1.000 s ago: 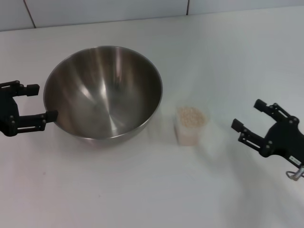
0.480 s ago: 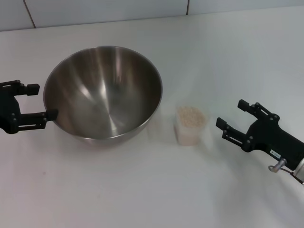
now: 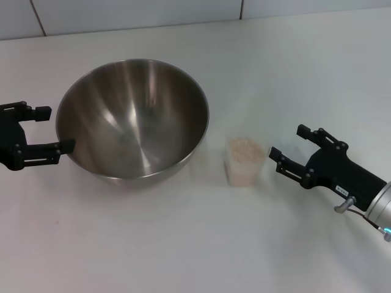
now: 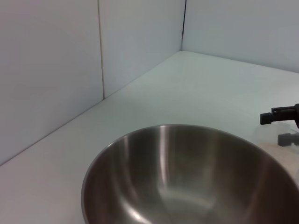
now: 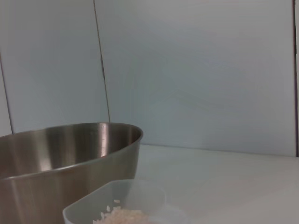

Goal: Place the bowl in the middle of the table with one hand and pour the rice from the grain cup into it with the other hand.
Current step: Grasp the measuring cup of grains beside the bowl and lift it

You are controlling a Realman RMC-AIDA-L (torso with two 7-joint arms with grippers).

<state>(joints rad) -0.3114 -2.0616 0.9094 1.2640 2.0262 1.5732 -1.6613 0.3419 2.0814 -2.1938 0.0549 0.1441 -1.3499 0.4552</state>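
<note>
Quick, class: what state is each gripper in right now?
Left gripper: open, holding nothing, its fingers beside the bowl rim.
Right gripper: open, holding nothing, just short of the grain cup.

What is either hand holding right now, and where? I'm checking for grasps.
Nothing: the left hand is open at the bowl rim; the right hand is open beside the grain cup.

Both grippers are matte black, built from angular, bracket-like links ending in two slim, blocky fingers. The right gripper (image 3: 288,148) mounts on a rounded silver-grey wrist section; a small white label sits on its black body, and a short metallic fitting, possibly a connector, projects beside the wrist. The left gripper (image 3: 57,129) shows the same black linkage with small fasteners.
</note>
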